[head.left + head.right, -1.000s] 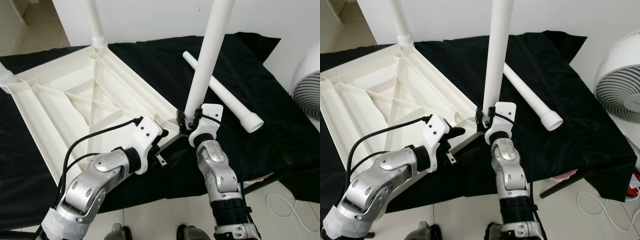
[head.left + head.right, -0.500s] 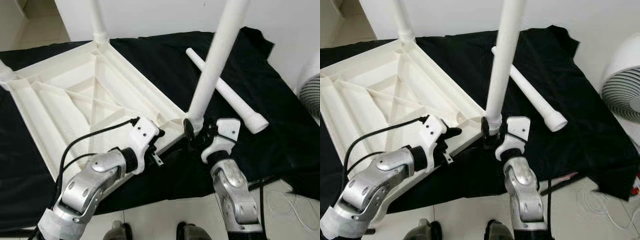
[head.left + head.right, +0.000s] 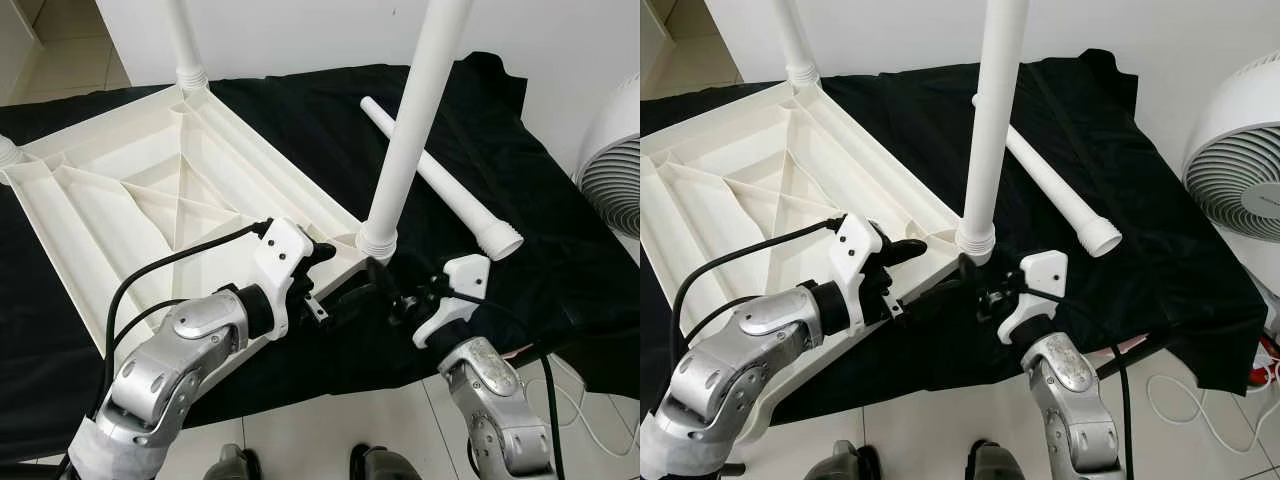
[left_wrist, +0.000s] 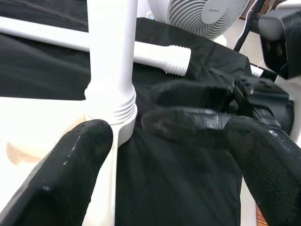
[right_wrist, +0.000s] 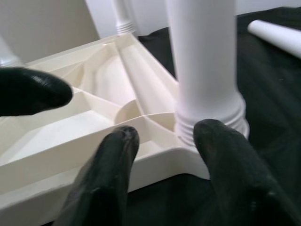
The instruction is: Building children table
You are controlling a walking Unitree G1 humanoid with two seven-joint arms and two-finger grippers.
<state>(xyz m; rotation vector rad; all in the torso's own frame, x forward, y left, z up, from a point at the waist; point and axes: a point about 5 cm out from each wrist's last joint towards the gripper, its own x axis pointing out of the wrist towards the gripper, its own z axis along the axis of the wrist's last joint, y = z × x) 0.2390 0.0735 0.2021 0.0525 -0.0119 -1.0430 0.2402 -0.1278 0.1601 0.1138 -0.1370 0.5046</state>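
1. I see the upturned white table [image 3: 150, 200] on black cloth [image 3: 560, 250], one leg [image 3: 405, 150] upright in its near corner.
2. My right gripper [image 3: 975, 285] sits just below that leg's base, fingers apart, holding nothing.
3. My left gripper [image 3: 320, 275], open and empty, rests at the table's near edge.
4. A loose leg [image 3: 445, 185] lies beyond.

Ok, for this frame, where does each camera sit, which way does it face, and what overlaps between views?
Left eye, on the head: looks down at the upturned white plastic tabletop; both arms show.
Right eye: same scene, plus the white fan.
Left wrist: looks along the left gripper to the upright white leg.
Right wrist: looks along the open right gripper at that leg's threaded base.
Both wrist views share that leg.
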